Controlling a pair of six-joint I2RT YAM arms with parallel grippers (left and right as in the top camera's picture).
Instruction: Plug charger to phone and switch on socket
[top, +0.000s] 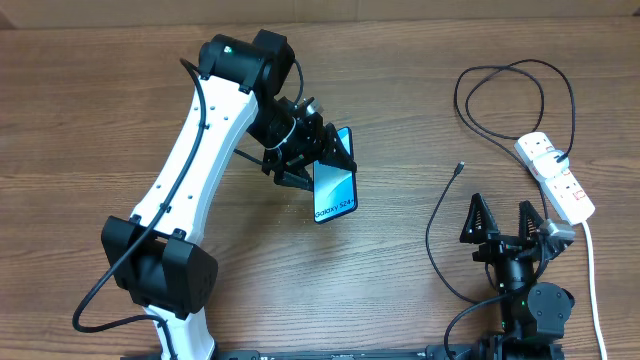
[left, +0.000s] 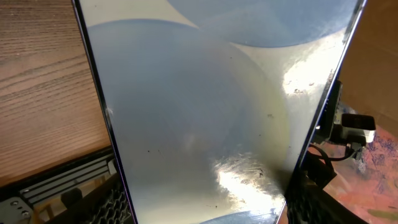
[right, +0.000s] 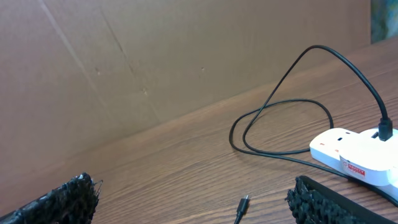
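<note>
The phone (top: 335, 180), light blue screen with "Galaxy S24+" text, is held tilted above the table by my left gripper (top: 300, 160), which is shut on its edges. It fills the left wrist view (left: 211, 112). The charger's black cable (top: 432, 225) loops over the table, and its small metal-tipped plug (top: 459, 168) lies free on the wood; the plug also shows in the right wrist view (right: 242, 203). My right gripper (top: 503, 215) is open and empty, a little short of the plug. The white socket strip (top: 556, 176) lies at the right, also in the right wrist view (right: 356, 154).
The strip's thick white cord (top: 590, 270) runs toward the front right edge. A brown cardboard wall (right: 155, 56) stands behind the table. The black cable loops (top: 515, 95) behind the strip.
</note>
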